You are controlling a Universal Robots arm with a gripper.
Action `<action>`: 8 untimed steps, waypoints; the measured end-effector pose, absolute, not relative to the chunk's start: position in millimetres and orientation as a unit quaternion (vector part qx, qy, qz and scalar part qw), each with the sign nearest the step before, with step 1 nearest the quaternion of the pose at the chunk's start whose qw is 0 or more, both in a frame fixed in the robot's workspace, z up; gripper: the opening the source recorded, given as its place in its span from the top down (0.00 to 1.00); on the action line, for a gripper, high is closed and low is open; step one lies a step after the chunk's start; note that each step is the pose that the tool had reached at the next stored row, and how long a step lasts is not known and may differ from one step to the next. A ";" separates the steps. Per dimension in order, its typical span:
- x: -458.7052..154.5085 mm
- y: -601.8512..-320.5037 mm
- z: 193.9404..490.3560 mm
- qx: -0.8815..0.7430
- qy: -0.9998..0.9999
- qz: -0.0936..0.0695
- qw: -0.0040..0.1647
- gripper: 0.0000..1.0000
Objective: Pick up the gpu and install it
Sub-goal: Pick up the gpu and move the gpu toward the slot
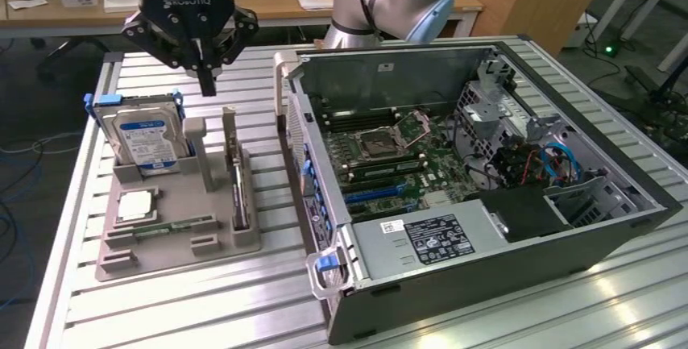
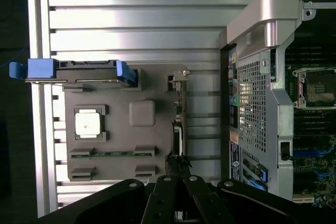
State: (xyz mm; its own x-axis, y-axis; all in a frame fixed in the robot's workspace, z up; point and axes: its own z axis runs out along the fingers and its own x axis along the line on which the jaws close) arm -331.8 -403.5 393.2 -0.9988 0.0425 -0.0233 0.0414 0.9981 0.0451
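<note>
The gpu (image 1: 237,184) stands on edge in a slot of the grey parts holder (image 1: 215,244), with its pale bracket end (image 1: 228,127) pointing up at the far side. In the wrist view the gpu (image 2: 178,124) shows edge-on as a thin dark strip running toward the fingers. My gripper (image 1: 206,81) hangs high above the gpu's body, on the near side of the bracket, touching nothing. Its black fingers (image 2: 195,195) are shut with nothing between them.
A silver hard drive with a blue label (image 1: 145,139) stands in a blue caddy on the holder. A processor chip (image 1: 137,204) lies flat there too, and a green memory stick (image 1: 172,226) stands on edge. The open computer case (image 1: 516,284) with its motherboard (image 1: 392,151) sits to the exterior view's right.
</note>
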 end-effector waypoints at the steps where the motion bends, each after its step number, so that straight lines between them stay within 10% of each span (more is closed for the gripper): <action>1: -331.8 -403.5 393.2 0.021 0.999 0.022 0.012 0.89; 8: -331.9 -403.5 393.2 0.021 0.999 0.022 0.012 0.89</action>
State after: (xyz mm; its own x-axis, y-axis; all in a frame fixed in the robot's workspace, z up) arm -331.9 -403.5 393.2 -0.9988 0.0425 -0.0233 0.0414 0.9981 0.0451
